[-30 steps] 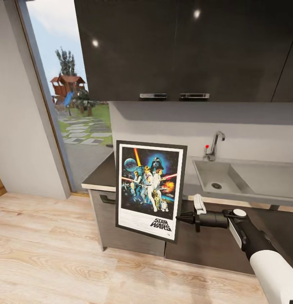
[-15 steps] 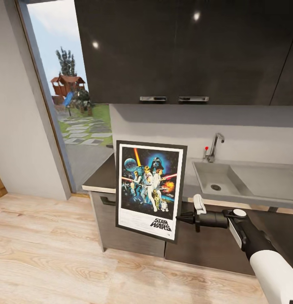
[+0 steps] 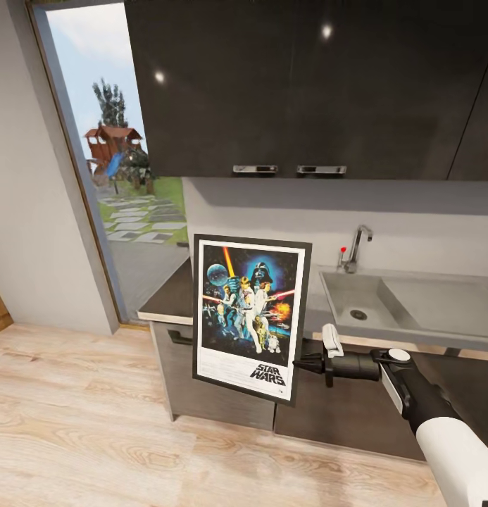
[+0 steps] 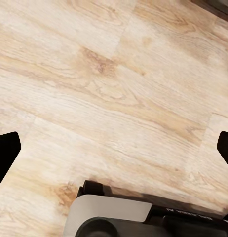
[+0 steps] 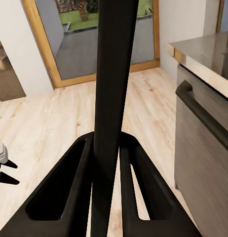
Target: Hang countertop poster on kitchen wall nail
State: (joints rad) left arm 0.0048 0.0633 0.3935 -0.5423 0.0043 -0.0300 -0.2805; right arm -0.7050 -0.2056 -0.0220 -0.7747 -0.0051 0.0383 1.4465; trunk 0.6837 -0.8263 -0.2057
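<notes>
The right gripper (image 3: 300, 364) is clamped on the poster's (image 3: 249, 317) lower right edge, holding it upright above the floor (image 3: 82, 422), in front of the kitchen counter (image 3: 166, 299). The left gripper's (image 4: 114, 150) 2 fingers are spread wide, holding nothing.

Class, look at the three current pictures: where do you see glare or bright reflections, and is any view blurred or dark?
Head view: small white light spots glint on the glossy dark upper cabinets, and the poster is sharp and evenly lit. Right wrist view: the poster's edge reads as a dark band between the fingers. Left wrist view: the wooden floor is evenly bright, without glare.
</notes>
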